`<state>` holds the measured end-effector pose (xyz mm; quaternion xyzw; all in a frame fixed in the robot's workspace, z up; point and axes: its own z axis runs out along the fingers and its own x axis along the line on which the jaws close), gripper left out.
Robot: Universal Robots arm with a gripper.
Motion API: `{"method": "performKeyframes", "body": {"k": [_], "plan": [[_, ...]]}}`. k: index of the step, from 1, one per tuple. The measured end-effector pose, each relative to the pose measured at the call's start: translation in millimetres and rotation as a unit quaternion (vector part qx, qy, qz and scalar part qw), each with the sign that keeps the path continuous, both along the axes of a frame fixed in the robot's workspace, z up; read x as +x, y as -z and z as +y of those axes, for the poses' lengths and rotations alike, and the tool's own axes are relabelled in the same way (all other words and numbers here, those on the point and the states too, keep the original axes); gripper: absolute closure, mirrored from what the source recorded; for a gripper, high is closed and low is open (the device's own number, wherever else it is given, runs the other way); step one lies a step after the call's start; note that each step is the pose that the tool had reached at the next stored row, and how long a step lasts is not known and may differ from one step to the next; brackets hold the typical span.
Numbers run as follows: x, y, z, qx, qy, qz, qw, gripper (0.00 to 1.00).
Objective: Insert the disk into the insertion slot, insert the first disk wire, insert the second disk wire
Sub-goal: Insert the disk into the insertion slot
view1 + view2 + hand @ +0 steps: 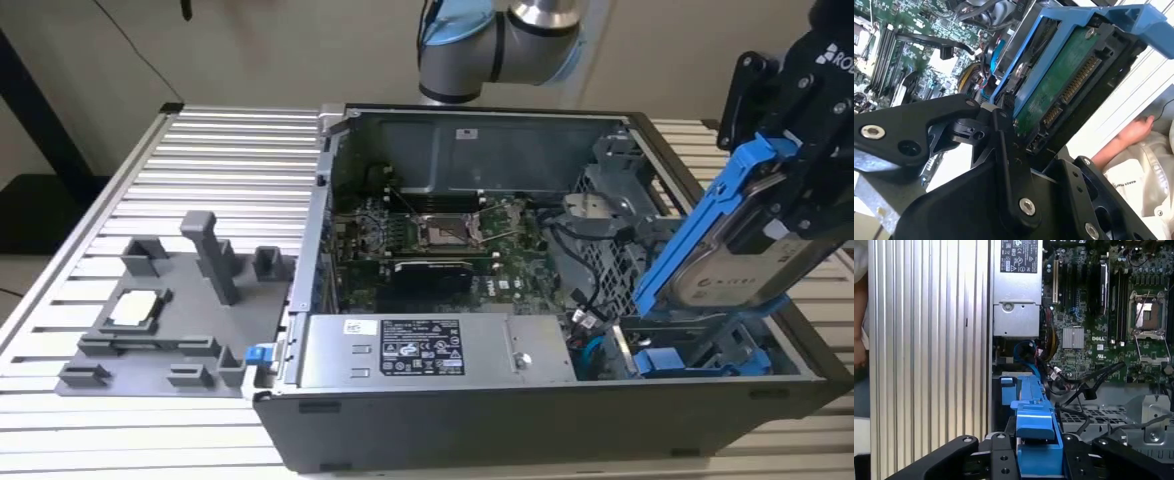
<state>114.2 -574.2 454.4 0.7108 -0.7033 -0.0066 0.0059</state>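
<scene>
My gripper (785,195) is shut on the disk (727,260), a silver drive in a bright blue carrier. I hold it tilted steeply at the exterior view's right, over the open computer case. Its lower end reaches down to the insertion slot (701,345) in the case's near right corner, where more blue plastic shows. In the second wrist view the disk's green circuit board (1066,82) and connector pins face the camera. The first wrist view shows the blue carrier's end tab (1036,435) between my black fingers (1094,455). Loose black wires (1089,385) and a blue cable (1026,347) lie beside the bay.
A power supply (420,350) sits along the case's near wall, the motherboard (427,235) behind it, a perforated grey cage (607,260) beside the slot. A grey fixture tray (160,320) lies on the ribbed table (227,160). A person's hand (1134,132) is past the table's near edge.
</scene>
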Motion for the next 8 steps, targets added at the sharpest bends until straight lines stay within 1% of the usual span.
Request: {"method": "performKeyframes", "body": {"k": [8], "plan": [[1.7,14.4,-0.8,0.0001,-0.004,0.0000,1.0000,0.67]]}}
